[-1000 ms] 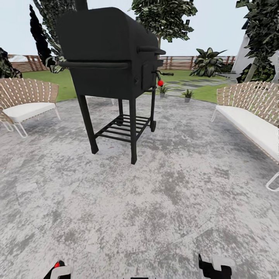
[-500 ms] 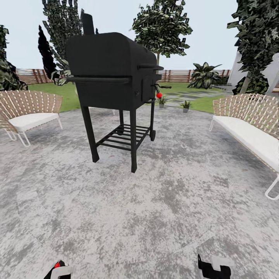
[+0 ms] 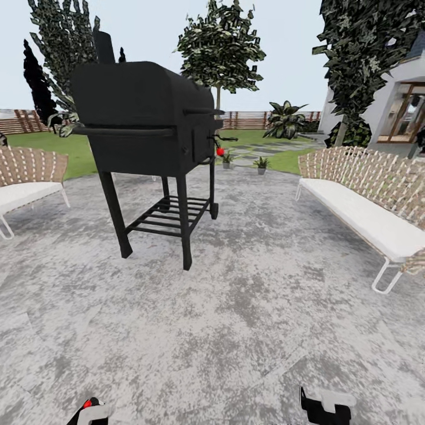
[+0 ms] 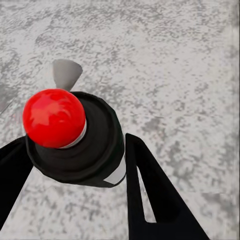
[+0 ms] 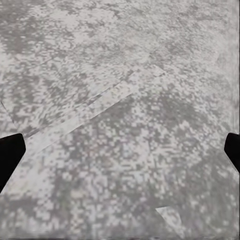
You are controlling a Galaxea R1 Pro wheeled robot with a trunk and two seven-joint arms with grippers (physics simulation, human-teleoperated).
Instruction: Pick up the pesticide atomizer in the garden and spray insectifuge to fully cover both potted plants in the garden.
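View: my head camera has swung right since a second ago. The black grill [image 3: 141,118] now sits further left in the head view, and a house front [image 3: 407,106] has come in at the right edge. That is my base and head turning; nothing in the garden has moved.

Potted plants: both potted plants [image 3: 226,158] [image 3: 261,163] stand at the far edge of the patio [image 3: 236,307], just past the grill's red knob [image 3: 220,151], near the stepping stones [image 3: 260,149]. They look as small as before, so I judge I have turned rather than closed in.

Left claw: the left gripper [image 4: 75,145] is clamped around the pesticide atomizer [image 4: 100,135]. Its black cap, red nozzle ball and a sliver of white label sit between the fingers [image 4: 150,195]. In the head view it shows low down [image 3: 87,405].

Right claw: the right gripper [image 5: 120,150] has its fingertips spread wide, with nothing but paving between them.

Meaning: pickup looks done and spraying is not yet begun. The turn lines me up with the lane between the grill and the wicker bench [image 3: 366,212].

Risk: clipping the grill's legs as I pass.
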